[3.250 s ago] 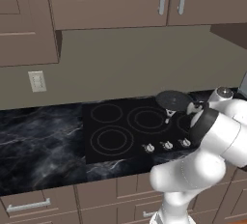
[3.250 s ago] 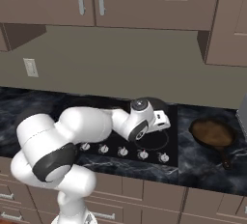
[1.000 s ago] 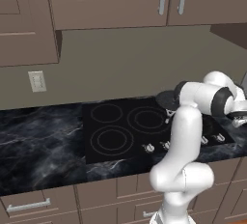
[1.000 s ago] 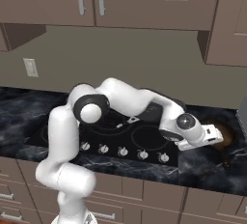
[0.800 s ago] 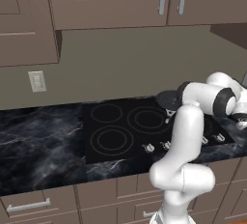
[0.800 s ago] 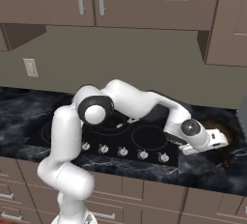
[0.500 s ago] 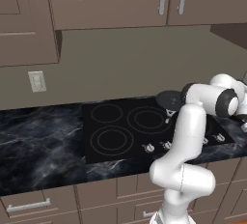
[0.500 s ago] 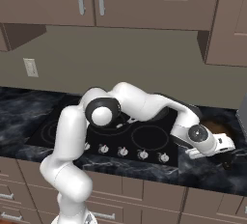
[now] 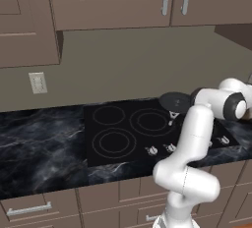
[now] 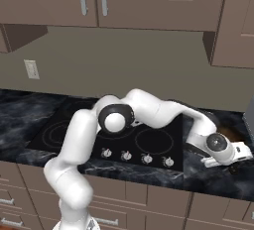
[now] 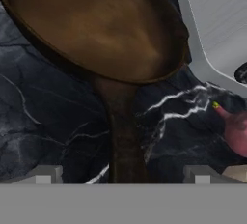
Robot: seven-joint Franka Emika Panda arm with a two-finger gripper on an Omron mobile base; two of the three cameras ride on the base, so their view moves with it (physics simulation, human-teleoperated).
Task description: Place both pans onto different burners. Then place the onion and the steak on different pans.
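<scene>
- Since a second ago my arm has swung farther right and lower, so my end effector (image 10: 237, 160) now sits low over the counter (image 10: 208, 177) to the right of the cooktop (image 10: 154, 142); the dark pan has not moved.
- From the hand view, my end effector (image 11: 126, 175) stands wide open, one fingertip (image 11: 46, 174) on each side of the brown pan's handle (image 11: 123, 141), with nothing clamped between them.
- That brown pan (image 11: 96, 25) lies on the black marbled counter (image 11: 34, 117), its dark-rimmed bowl ahead of my fingers and its handle running back toward me.
- Whether my fingertips touch the handle, I cannot tell.
- A pinkish-red onion (image 11: 236, 131) rests on the counter beside the handle, near one fingertip but apart from the pan.
- A pale grey object with a raised rim (image 11: 219, 30) lies beyond the onion, just beside the pan's rim; I cannot tell what it is.
- In the left base view, the dark grey-black pan (image 9: 175, 102) sits at the rear right of the cooktop (image 9: 118, 133), its thin silver handle pointing toward the front.
- Three burners (image 9: 114, 141) on the left and centre of the glass are bare, and a row of small silver knobs (image 9: 152, 150) runs along the front edge.
- In the right base view, a sliver of the brown pan (image 10: 229, 134) shows behind my wrist.
</scene>
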